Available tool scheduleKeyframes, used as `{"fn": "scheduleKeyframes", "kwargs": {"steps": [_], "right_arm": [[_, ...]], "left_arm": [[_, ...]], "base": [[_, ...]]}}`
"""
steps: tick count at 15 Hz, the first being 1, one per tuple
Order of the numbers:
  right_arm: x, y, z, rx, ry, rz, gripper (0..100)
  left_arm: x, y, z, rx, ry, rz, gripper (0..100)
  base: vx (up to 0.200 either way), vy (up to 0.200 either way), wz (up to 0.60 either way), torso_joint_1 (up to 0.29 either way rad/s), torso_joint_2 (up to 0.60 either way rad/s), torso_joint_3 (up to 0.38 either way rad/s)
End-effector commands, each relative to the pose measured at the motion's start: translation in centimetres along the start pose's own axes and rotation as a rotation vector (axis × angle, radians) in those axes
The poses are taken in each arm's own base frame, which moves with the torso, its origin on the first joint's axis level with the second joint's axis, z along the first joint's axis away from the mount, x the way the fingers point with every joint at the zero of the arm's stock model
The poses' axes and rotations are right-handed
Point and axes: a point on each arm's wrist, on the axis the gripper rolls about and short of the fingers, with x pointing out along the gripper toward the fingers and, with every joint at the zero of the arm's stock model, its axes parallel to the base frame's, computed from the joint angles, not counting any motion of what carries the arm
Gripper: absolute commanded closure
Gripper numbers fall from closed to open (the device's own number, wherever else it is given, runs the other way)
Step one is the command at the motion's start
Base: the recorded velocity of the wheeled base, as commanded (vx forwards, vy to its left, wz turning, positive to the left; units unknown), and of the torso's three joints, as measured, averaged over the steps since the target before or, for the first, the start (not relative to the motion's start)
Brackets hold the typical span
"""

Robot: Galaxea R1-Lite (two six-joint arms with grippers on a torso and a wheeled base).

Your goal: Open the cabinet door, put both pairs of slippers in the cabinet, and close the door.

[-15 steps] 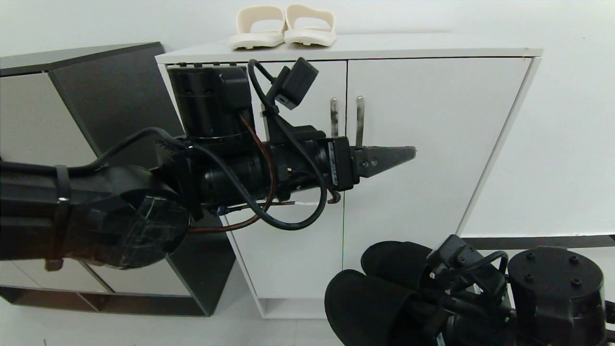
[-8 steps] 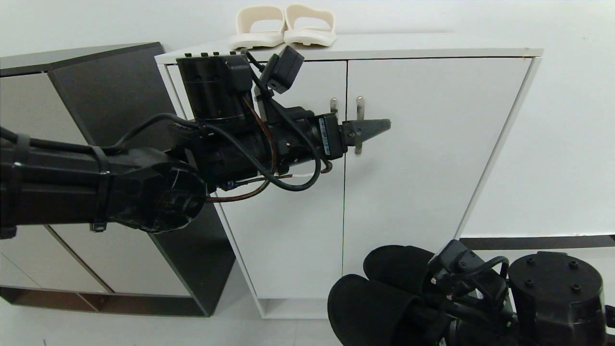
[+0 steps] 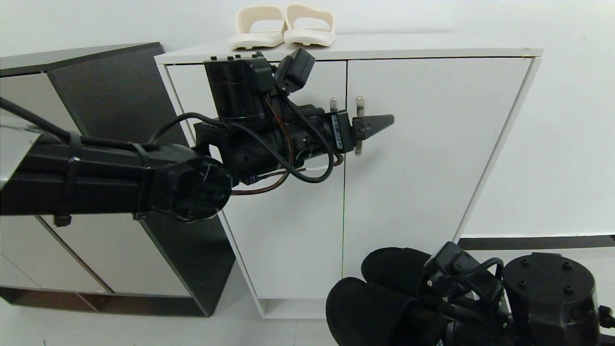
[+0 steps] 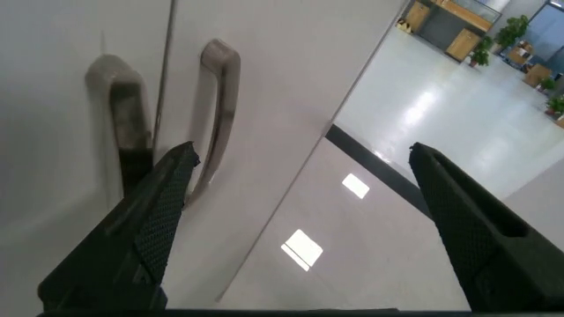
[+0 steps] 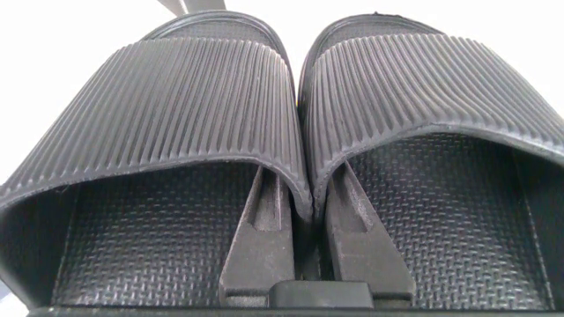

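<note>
While both doors of the cabinet [image 3: 288,240] stand shut, the black slippers [image 3: 379,293] hang low in front of the right door [image 3: 432,144]. They sit side by side, long axes parallel and in line with the right tool [image 5: 308,233], their strapped ends pointing away from the wrist. The cream slippers [image 3: 283,26] lie on the cabinet top towards its left end, also side by side, long axes running front to back. Which end faces the wall cannot be told.

The left tool [image 3: 379,124] points sideways across the door fronts at handle height, its tip past the right door's handle [image 3: 359,108].

A second ago that tool sat at about the same height. The arm has since pushed closer to the cabinet, with only a small shift in the last half second. The black pair has barely moved, and the cream pair not at all.

From the head view the left tool reads as one dark wedge. The left wrist view shows its fingers [image 4: 132,238] spread wide, holding nothing, with the handle just inside one fingertip. The right wrist view shows one finger [image 5: 260,238] inside each black slipper, the two pinching the inner walls together. In the head view the wrist hides that grip.
</note>
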Motion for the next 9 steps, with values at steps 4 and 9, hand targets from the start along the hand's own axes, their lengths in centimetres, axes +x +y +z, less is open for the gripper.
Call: {"fn": "scheduleKeyframes", "kwargs": {"steps": [4, 9], "right_arm": [[0.0, 0.0, -0.1, -0.001, 0.002, 0.002, 100], [-0.1, 0.1, -0.1, -0.003, 0.002, 0.016, 100]], "left_arm": [[1.9, 1.0, -0.9, -0.004, 0.008, 0.007, 0], [2.2, 1.2, -1.3, 0.002, 0.015, 0.001, 100]], "base": [[0.000, 0.000, 0.00, 0.000, 0.00, 0.000], [0.000, 0.000, 0.00, 0.000, 0.00, 0.000]]}}
